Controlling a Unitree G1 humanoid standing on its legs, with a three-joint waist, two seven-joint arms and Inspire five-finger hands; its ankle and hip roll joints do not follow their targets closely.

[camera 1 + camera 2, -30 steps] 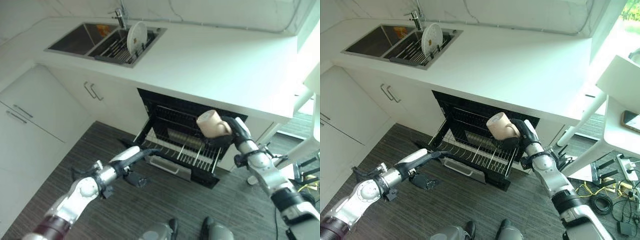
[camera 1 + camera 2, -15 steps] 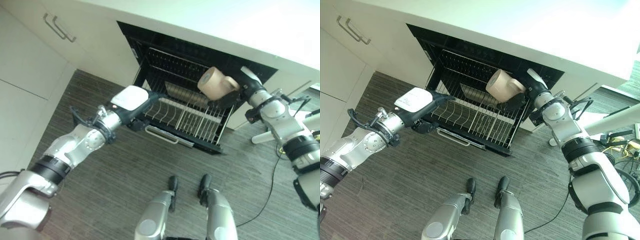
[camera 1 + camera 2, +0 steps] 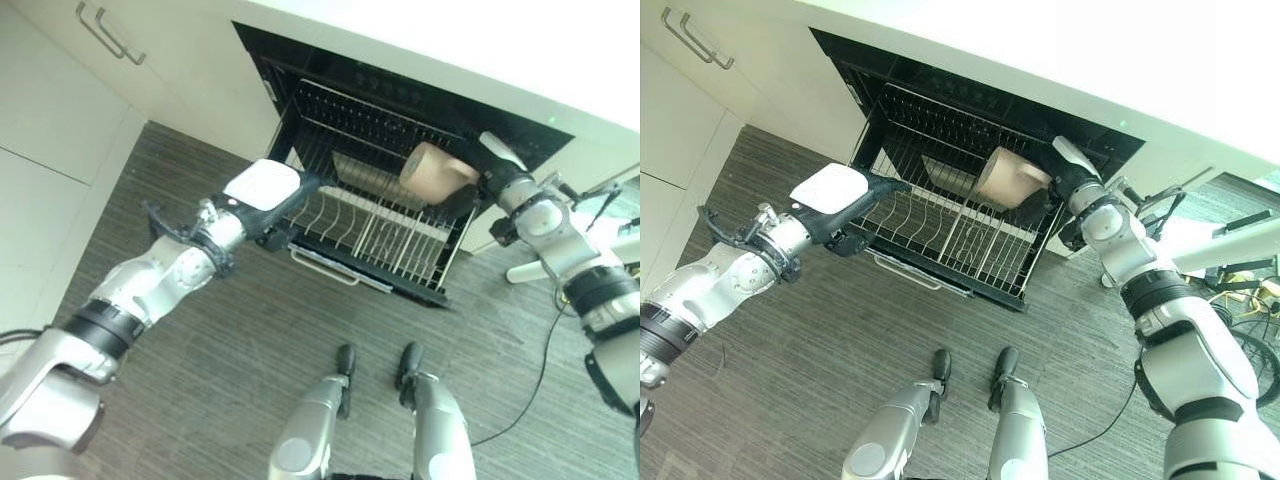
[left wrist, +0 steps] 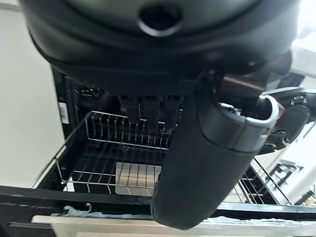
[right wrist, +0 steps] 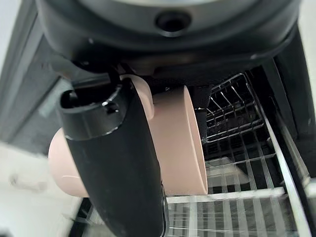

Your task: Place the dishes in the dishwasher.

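A pale pink mug (image 3: 432, 168) hangs on its side over the right part of the pulled-out wire rack (image 3: 372, 238) of the open dishwasher. My right hand (image 3: 492, 184) is shut on the mug, its thumb (image 5: 118, 163) lying across the mug's wall (image 5: 178, 143). At the rack's front left corner is my left hand (image 3: 262, 190), fingers straight and pointing at the rack's edge and holding nothing; its thumb (image 4: 207, 158) hangs before the rack's front rail. A pale flat piece (image 4: 138, 177) lies at the back of the rack.
The white counter (image 3: 520, 60) overhangs the dishwasher. White cabinet doors with bar handles (image 3: 100, 20) stand to the left. Dark wood-look floor (image 3: 220, 380) lies in front. A white furniture leg (image 3: 1230, 240) slants at the right.
The camera has tipped down, so the sink has left the picture. My right hand has carried the mug lower and closer over the rack. My left hand has moved down to the rack's front left corner.
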